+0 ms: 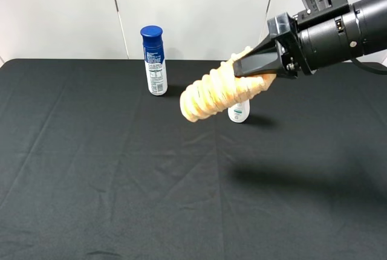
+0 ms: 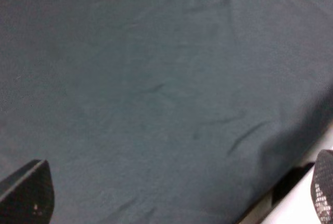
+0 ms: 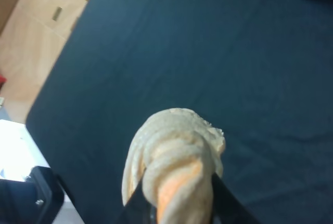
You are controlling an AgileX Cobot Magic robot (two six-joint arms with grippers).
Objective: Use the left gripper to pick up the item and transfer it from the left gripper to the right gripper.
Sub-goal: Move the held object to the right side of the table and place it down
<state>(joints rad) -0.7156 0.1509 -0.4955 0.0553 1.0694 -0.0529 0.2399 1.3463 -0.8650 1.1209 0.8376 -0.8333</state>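
The bread-roll-like item [image 1: 217, 91] hung in the air above the black tablecloth [image 1: 121, 181], held at one end and tilted so that its free end pointed down and toward the left of the exterior view. The right gripper [image 1: 243, 70] was clenched on the item's upper end, its two black fingers [image 1: 260, 60] pressing the soft ridged segments from either side. The right wrist view showed the same grasp, with the item [image 3: 174, 156] squeezed between the right gripper's [image 3: 182, 211] jaws and jutting out over the cloth.

Just behind the item's gripped end stood a small white bottle [image 1: 239, 113], its top hidden by the item. A blue-capped spray can [image 1: 154, 60] stood upright farther left, well apart.

The left gripper [image 2: 177, 190] appeared only in its own wrist view, jaws spread wide and holding nothing, over bare cloth [image 2: 156, 78] near the table's edge.
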